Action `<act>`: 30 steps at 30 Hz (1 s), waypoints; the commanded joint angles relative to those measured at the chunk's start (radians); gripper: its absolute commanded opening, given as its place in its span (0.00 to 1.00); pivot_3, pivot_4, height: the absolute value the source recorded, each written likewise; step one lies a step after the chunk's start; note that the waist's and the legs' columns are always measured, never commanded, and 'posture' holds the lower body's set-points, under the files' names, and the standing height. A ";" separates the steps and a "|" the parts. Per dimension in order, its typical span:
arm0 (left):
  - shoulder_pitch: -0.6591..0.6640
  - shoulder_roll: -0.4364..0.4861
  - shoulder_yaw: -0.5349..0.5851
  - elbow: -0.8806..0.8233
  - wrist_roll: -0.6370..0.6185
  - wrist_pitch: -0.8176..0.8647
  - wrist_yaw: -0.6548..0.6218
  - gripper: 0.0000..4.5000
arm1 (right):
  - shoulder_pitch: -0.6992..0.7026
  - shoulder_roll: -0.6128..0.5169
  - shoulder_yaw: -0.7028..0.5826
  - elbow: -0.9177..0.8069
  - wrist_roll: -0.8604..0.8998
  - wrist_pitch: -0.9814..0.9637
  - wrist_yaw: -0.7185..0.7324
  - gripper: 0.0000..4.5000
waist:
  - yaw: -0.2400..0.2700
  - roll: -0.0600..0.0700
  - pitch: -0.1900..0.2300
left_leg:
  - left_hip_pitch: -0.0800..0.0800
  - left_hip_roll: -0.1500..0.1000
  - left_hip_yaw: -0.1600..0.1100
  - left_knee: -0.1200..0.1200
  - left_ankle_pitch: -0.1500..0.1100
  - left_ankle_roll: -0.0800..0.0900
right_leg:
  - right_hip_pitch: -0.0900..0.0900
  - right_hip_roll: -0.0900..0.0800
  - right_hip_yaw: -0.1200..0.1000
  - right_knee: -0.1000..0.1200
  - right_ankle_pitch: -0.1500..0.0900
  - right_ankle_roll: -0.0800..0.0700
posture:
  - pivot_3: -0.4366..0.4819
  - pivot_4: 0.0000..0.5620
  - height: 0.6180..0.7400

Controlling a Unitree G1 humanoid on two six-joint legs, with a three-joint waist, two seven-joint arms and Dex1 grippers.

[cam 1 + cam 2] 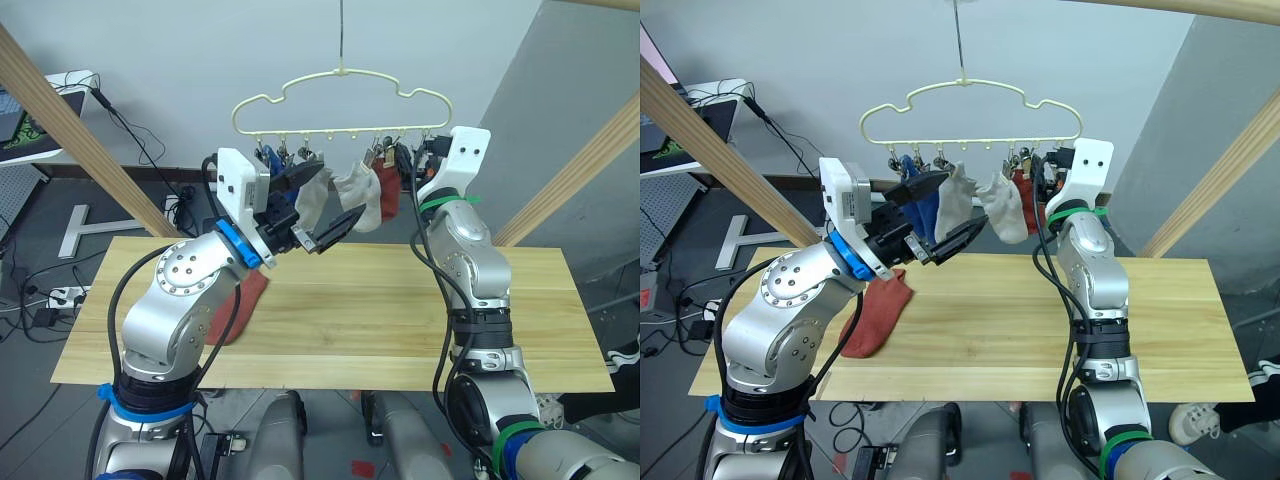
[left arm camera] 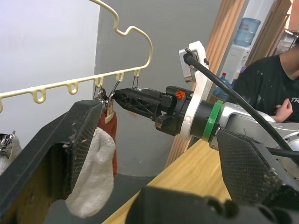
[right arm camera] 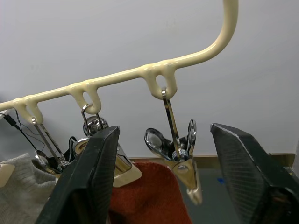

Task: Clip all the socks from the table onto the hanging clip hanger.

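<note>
1. With five socks hanging from the clip hanger (image 1: 970, 110) and one rust-red sock (image 1: 878, 312) lying on the table (image 1: 1160, 330), the task appears to stand at its last sock.
2. Hanger contents, read from the robot's left: two blue socks (image 1: 923, 205), two light grey socks (image 1: 980, 205), then a second rust-red sock (image 1: 1024, 200) clipped near the right end of the clip row.
3. Left gripper (image 1: 935, 215) — raised in front of the blue and grey socks, fingers spread wide, nothing between them.
4. Right gripper (image 3: 161, 182) — raised at the right end of the clip row. The right wrist view shows its fingers (image 3: 86, 182) wide apart on either side of an end clip (image 3: 180, 149), not touching it. That clip looks free of fabric; the hung rust-red sock sits on the neighbouring clip.
5. Step in hand, as a judgement: the right gripper is lined up on the free end clip, either to squeeze it open or having let it go.
6. Next move calls for:
   - lowering a gripper to the rust-red sock at the table's left part, just below the left arm;
   - pinching it by the cuff and lifting it to the free end clip;
   - pressing that clip open while the cuff is fed between its jaws.
7. Risk — the hanger hangs freely from its hook (image 1: 341, 45), so any push may swing it off line.
</note>
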 commanded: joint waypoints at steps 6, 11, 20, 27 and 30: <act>0.004 0.000 -0.008 -0.053 -0.007 -0.008 0.009 1.00 | -0.019 -0.009 0.004 -0.037 0.004 -0.010 -0.008 0.64 | 0.000 0.000 0.000 | 0.000 0.000 0.000 0.000 0.000 0.000 | 0.000 0.000 0.000 0.000 0.000 0.000 | 0.50 0.57 1.00; -0.001 -0.001 -0.010 -0.049 -0.007 -0.009 0.012 1.00 | -0.021 -0.011 0.003 -0.032 0.005 -0.014 -0.009 0.51 | 0.000 0.000 0.000 | 0.000 0.000 0.000 0.000 0.000 0.000 | 0.000 0.000 0.000 0.000 0.000 0.000 | 0.50 0.57 1.00; -0.003 0.002 -0.007 -0.052 -0.008 -0.005 0.016 1.00 | -0.032 -0.010 0.007 -0.021 -0.001 -0.019 -0.011 0.37 | 0.000 0.000 0.000 | 0.000 0.000 0.000 0.000 0.000 0.000 | 0.000 0.000 0.000 0.000 0.000 0.000 | 0.50 0.58 1.00; -0.007 0.002 -0.005 -0.053 -0.009 -0.003 0.019 1.00 | -0.042 -0.009 0.010 -0.009 -0.005 -0.029 -0.010 0.37 | 0.000 0.000 0.000 | 0.000 0.000 0.000 0.000 0.000 0.000 | 0.000 0.000 0.000 0.000 0.000 0.000 | 0.50 0.58 1.00; -0.018 -0.002 -0.007 -0.052 -0.008 -0.001 0.023 1.00 | -0.052 -0.002 0.012 -0.004 0.002 -0.026 -0.005 0.37 | 0.000 0.000 0.000 | 0.000 0.000 0.000 0.000 0.000 0.000 | 0.000 0.000 0.000 0.000 0.000 0.000 | 0.50 0.58 1.00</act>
